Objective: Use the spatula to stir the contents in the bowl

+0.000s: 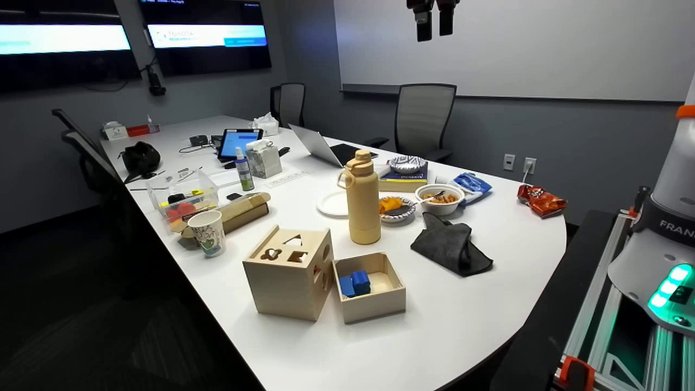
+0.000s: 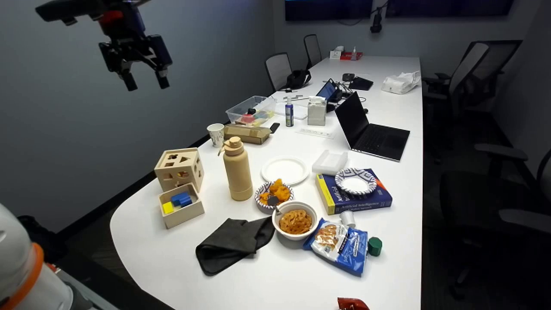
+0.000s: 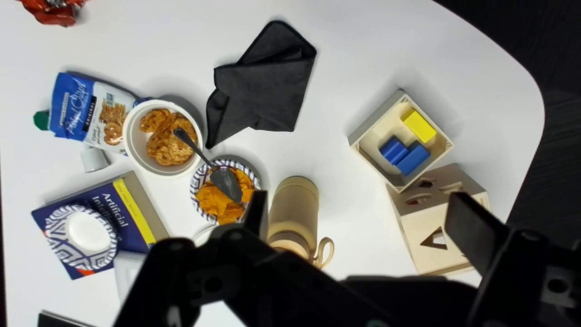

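Observation:
The white bowl (image 1: 441,209) holds brown pretzel crisps; it also shows in an exterior view (image 2: 296,236) and in the wrist view (image 3: 135,147). The dark grey spatula (image 3: 226,184) bridges two bowls. Its blade rests over the orange chips in the small patterned bowl (image 3: 195,187), and its handle end lies over the crisps in the white bowl. The spatula also shows in both exterior views (image 1: 433,196) (image 2: 273,200). My gripper (image 1: 436,30) is open and empty, high above the table, and shows in an exterior view (image 2: 146,82) and the wrist view (image 3: 361,209).
A tall tan bottle (image 2: 239,176) stands beside the patterned bowl. A black cloth (image 2: 234,241) and a blue pretzel bag (image 2: 340,245) flank the white bowl. A wooden shape box (image 1: 290,277), an open tray (image 1: 374,309) with blocks, and a book (image 2: 357,198) lie around.

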{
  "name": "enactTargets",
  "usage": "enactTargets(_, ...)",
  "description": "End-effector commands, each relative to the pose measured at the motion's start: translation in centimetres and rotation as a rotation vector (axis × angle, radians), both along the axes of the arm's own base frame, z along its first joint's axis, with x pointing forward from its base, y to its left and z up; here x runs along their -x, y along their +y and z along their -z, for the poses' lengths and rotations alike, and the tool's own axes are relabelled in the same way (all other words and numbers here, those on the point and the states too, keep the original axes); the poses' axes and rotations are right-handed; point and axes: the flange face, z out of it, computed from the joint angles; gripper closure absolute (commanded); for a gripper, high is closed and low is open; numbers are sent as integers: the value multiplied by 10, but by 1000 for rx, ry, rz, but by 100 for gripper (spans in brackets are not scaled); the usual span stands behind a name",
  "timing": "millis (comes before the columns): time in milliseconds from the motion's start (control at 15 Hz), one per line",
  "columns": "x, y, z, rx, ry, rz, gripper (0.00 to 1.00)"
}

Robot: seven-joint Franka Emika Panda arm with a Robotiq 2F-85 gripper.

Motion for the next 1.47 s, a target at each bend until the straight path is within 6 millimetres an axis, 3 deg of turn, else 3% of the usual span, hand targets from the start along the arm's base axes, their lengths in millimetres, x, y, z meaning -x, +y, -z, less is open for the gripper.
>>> enactTargets(0, -51, -33, 20, -49, 44, -114, 0)
enactTargets(267, -97, -83, 64, -110, 86, -169, 0)
enactTargets(533, -127, -133, 113, -199, 158, -213, 0)
enactTargets(867, -143, -188, 173, -369, 232, -262, 0)
enactTargets(1400, -158, -265, 265, -476, 299, -215, 0)
